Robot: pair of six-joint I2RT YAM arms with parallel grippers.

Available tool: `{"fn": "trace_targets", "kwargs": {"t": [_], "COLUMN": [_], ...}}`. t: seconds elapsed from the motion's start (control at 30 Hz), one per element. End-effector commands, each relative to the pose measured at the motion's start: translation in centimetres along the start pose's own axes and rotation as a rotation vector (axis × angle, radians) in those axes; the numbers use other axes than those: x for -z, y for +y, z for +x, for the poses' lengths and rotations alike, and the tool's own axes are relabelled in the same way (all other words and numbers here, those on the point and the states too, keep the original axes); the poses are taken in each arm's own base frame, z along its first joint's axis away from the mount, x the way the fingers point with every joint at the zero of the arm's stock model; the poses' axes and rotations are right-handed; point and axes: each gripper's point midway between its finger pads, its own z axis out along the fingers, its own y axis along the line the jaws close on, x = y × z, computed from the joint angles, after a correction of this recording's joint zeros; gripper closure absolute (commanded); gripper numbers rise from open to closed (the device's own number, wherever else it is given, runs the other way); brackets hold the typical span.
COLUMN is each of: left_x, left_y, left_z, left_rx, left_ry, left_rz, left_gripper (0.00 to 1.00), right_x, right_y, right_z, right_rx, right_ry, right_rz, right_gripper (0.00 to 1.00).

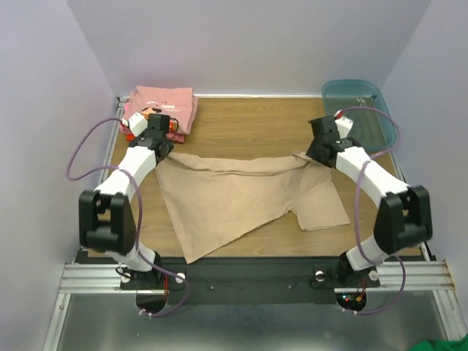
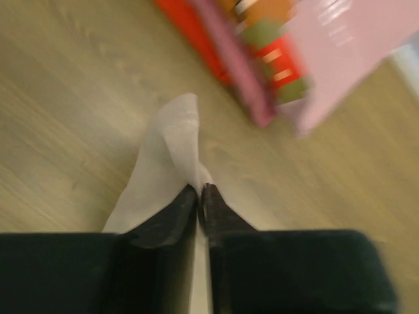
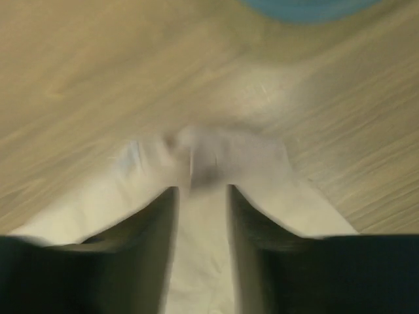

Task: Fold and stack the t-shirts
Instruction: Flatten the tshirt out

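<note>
The tan t-shirt [image 1: 241,201] lies spread on the table, its far edge stretched between both grippers. My left gripper [image 1: 162,146] is at that edge's left end. In the left wrist view its jaws [image 2: 199,191] are pinched on a peak of the tan cloth [image 2: 163,157]. My right gripper [image 1: 316,152] is at the right end. In the right wrist view its jaws [image 3: 203,190] stand a little apart, with tan cloth [image 3: 216,157] lying between them. The pink t-shirt [image 1: 164,102] lies folded at the far left.
A teal plastic bin [image 1: 362,110] stands at the far right corner, just beyond the right gripper, and shows at the top edge of the right wrist view [image 3: 308,6]. White walls close in the table on three sides.
</note>
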Motion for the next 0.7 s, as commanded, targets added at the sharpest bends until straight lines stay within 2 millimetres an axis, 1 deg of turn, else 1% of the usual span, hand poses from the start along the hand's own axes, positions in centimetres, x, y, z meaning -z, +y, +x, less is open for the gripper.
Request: {"fn": "trace_targets", "kwargs": {"t": [0.0,0.03,0.07,0.1,0.13,0.17,0.23,0.27,0.3,0.33,0.37,0.4,0.43,0.47,0.5,0.53,0.57,0.6,0.63,0.67], "left_x": [-0.6,-0.1,0.4,1.0,1.8,3.0,4.2,5.7,5.4,5.8,6.1,6.5,7.1,7.6,8.0,8.2,8.1,8.0,7.9,7.3], "left_y": [-1.4,-1.2,-1.2,-1.6,-1.8,-1.3,-0.7,-0.7,0.7,1.0,1.3,2.2,2.2,2.8,2.6,2.8,3.2,3.3,3.4,4.0], "left_z": [-0.5,-0.5,-0.6,-1.0,-0.8,-0.6,0.6,0.9,3.2,4.3,5.5,7.8,9.3,11.6,12.3,13.0,13.8,14.3,14.7,15.6], "left_rx": [-0.026,-0.024,-0.020,-0.008,-0.002,0.008,0.011,0.018,0.003,0.000,0.003,-0.012,-0.019,-0.044,-0.053,-0.063,-0.071,-0.082,-0.090,-0.101], "left_ry": [0.088,0.083,0.073,0.049,0.054,0.039,0.056,0.052,0.096,0.117,0.141,0.181,0.222,0.262,0.273,0.284,0.295,0.298,0.306,0.324], "left_rz": [0.017,0.030,0.051,0.093,0.129,0.165,0.205,0.245,0.237,0.253,0.266,0.280,0.310,0.332,0.361,0.365,0.356,0.358,0.356,0.338], "left_gripper": [0.45,0.38,0.28,0.02,0.02,0.02,0.02,0.02,0.02,0.01,0.02,0.02,0.02,0.02,0.02,0.02,0.01,0.01,0.02,0.02], "right_x": [-2.2,-2.1,-1.9,-1.9,-1.5,-0.7,-0.4,-0.1,0.1,0.7,0.8,1.1,1.1,1.4,1.4,1.4,1.3,1.1,1.0,0.8], "right_y": [1.7,1.8,1.7,1.1,0.7,0.3,-1.1,-1.2,-1.8,-1.0,-1.1,-0.7,-1.1,-0.8,-0.3,-0.7,-0.9,-1.1,-1.4,-2.1], "right_z": [-0.8,-0.7,-0.8,-0.2,-0.1,-0.2,2.0,2.9,4.3,4.1,6.6,7.1,9.0,10.3,10.4,11.4,11.6,11.8,12.3,13.3], "right_rx": [-0.040,-0.041,-0.043,-0.037,-0.036,-0.039,-0.016,0.004,0.012,0.011,0.038,0.033,0.046,0.048,0.042,0.040,0.034,0.025,0.016,-0.004], "right_ry": [0.030,0.034,0.030,0.037,0.033,0.023,0.057,0.084,0.099,0.095,0.166,0.174,0.212,0.251,0.240,0.255,0.254,0.257,0.264,0.283], "right_rz": [-0.027,-0.037,-0.038,-0.027,-0.029,-0.038,-0.038,-0.066,-0.090,-0.138,-0.188,-0.239,-0.258,-0.306,-0.341,-0.345,-0.342,-0.334,-0.321,-0.295], "right_gripper": [0.26,0.21,0.17,0.13,0.07,0.04,0.02,0.02,0.02,0.02,0.02,0.02,0.02,0.02,0.02,0.02,0.02,0.02,0.02,0.02]}}
